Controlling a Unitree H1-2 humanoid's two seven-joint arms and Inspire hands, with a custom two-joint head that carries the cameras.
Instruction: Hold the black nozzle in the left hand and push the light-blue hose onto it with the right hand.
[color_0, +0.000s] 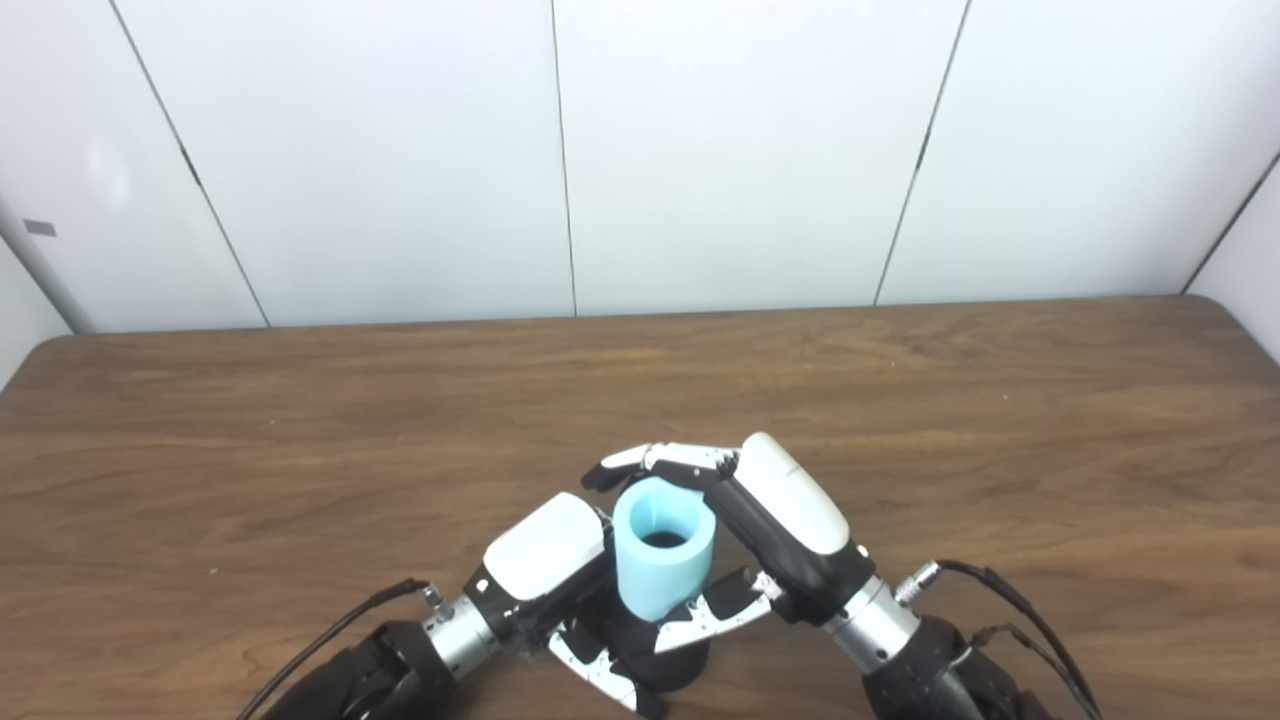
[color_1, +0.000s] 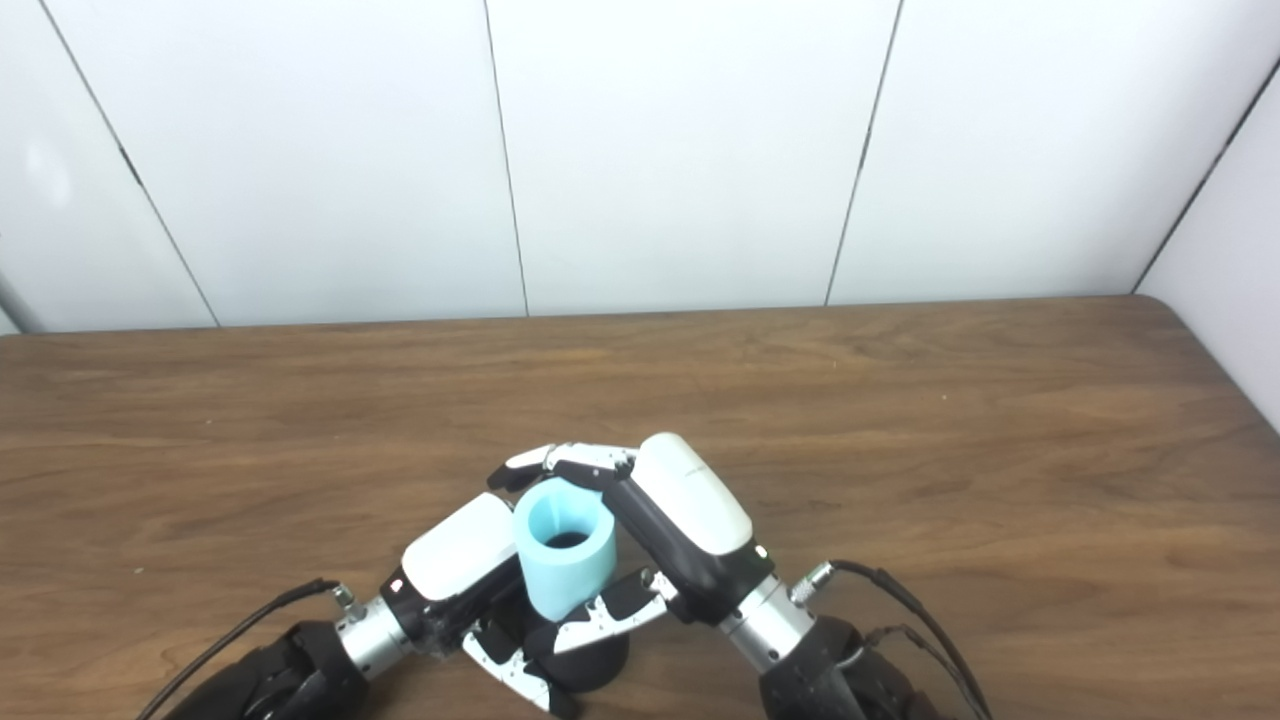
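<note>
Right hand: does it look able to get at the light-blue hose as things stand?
Probably yes: the right hand already wraps the light-blue hose, standing over the black nozzle in the left hand; nothing intervenes.

The right hand and the left hand meet near the front edge of the brown wooden table, the left hand just to the left of the right. Between them stands the short light-blue cylindrical hose, upright with its open end up. The right hand's fingers curl round the far side of the hose, and its thumb crosses the near side, low down. The left hand lies against the hose's left side. Directly under the hose, below the right thumb and beside the left hand's fingers, sits the rounded black nozzle, at the table's near edge. Behind both hands stretches the table, and the white panelled wall rises beyond it.
</note>
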